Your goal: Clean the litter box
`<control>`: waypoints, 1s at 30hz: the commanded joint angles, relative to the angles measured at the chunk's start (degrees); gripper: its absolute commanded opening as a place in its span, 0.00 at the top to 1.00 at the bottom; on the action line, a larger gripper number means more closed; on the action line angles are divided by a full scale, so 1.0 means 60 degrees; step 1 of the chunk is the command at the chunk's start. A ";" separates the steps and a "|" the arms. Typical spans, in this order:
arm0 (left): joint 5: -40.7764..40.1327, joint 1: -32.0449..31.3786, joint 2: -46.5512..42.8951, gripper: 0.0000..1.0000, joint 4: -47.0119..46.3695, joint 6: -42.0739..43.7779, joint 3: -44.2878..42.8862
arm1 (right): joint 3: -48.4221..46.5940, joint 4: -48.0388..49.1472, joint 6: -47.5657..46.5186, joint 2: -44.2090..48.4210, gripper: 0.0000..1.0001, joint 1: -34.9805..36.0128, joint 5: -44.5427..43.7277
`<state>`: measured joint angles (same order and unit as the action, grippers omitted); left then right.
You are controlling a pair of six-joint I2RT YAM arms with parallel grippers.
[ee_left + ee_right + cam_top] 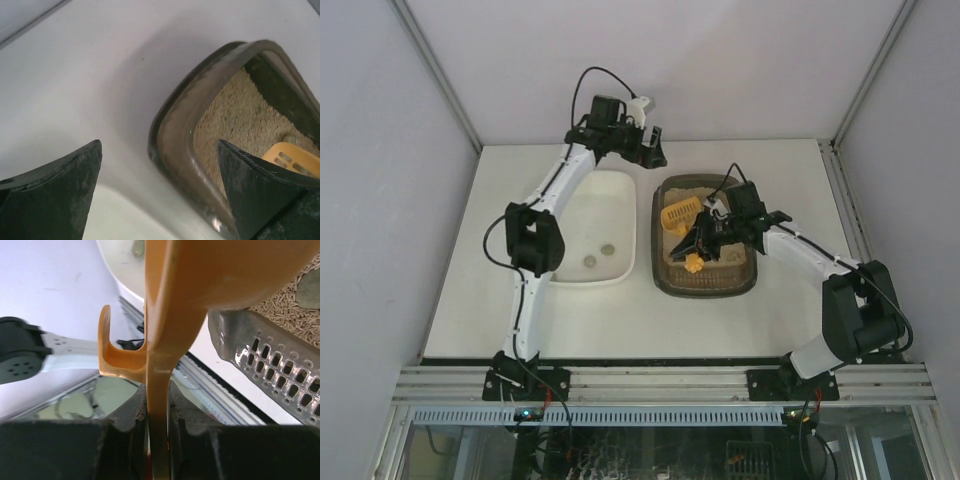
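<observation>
- My two arm bases sit at the near edge of the tabletop [450, 300], left and right.
- My right arm folds at its elbow by the right edge, and the forearm reaches left over the litter box [705, 291].
- The litter box, filled with beige pellets, lies on the right half of the tabletop, long side running near to far. It is just beside a white tub [605, 215] on its left, with a narrow gap between them.
- Two small grey lumps [599, 256] rest on the tub's floor, near its near wall.
- My right pincer [705, 240] hangs over the middle of the box, pressed tight on the handle of a yellow scoop [682, 215]. The slotted head points to the box's far left corner, and the hooked handle end points to the near edge.
- My left arm bends above the tub's left wall and stretches towards the far edge.
- My left pincer [159, 142] hangs above the far corners of the tub and box, spread wide and holding nothing. The box's rounded corner shows between its fingers [55, 195].
</observation>
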<state>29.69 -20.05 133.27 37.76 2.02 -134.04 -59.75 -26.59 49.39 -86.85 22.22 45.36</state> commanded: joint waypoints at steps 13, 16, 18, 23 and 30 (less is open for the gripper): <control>0.2123 -0.0862 0.1561 0.00 -0.7074 -0.2686 -0.0387 | 0.1303 0.6080 0.5695 -0.1049 1.00 -0.1978 0.2775; 0.2321 -0.0972 0.1777 0.00 -0.7230 -0.2740 -0.0401 | 0.1303 0.7158 0.6925 -0.1527 1.00 -0.2102 0.2928; 0.2476 -0.1020 0.1897 0.00 -0.7434 -0.3015 -0.0349 | 0.1300 0.7578 0.7629 -0.1784 1.00 -0.2177 0.2992; 0.2634 -0.1080 0.2128 0.00 -0.8013 -0.3587 -0.0039 | 0.1286 0.7292 0.7922 -0.1985 1.00 -0.2424 0.2658; 0.2952 -0.1096 0.2323 0.00 -0.8317 -0.4013 0.0217 | 0.0774 0.4942 0.6757 -0.2012 1.00 -0.2760 0.1911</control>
<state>44.84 -26.83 147.20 -7.31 -19.22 -134.69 -52.42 11.11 93.14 -99.13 7.49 60.80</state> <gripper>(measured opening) 0.996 0.146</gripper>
